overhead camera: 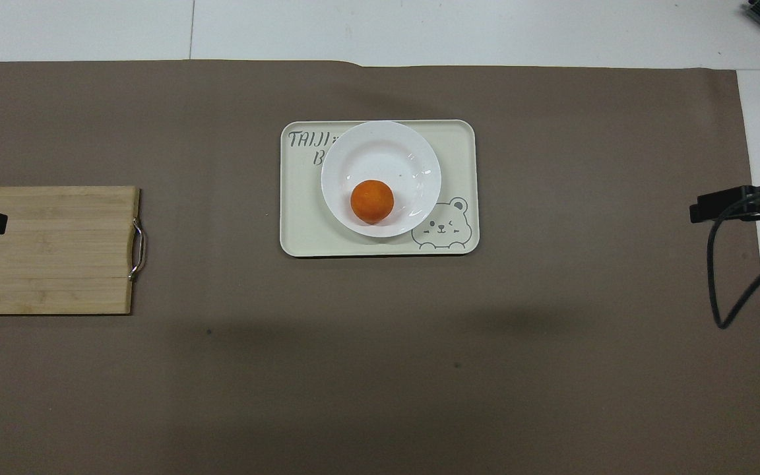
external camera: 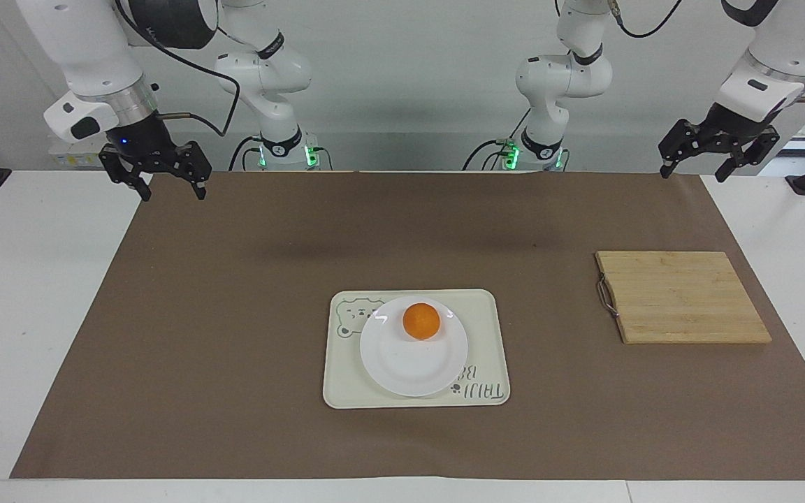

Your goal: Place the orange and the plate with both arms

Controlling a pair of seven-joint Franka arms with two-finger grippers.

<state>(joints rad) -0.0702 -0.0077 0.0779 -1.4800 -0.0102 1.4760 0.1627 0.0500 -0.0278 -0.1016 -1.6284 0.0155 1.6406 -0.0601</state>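
Note:
The orange (external camera: 421, 321) lies on the white plate (external camera: 409, 367), on the part of it nearer to the robots. The plate rests on a cream tray (external camera: 486, 335) in the middle of the brown mat. They also show in the overhead view: the orange (overhead camera: 372, 201) on the plate (overhead camera: 380, 155). My right gripper (external camera: 172, 194) is open and empty, raised over the mat's corner at the right arm's end. My left gripper (external camera: 694, 175) is open and empty, raised over the mat's corner at the left arm's end. Both are well apart from the plate.
The tray (overhead camera: 297, 231) has a bear drawing and lettering. A bamboo cutting board (external camera: 682, 297) with a metal handle lies on the mat toward the left arm's end. The brown mat (external camera: 235, 314) covers most of the white table.

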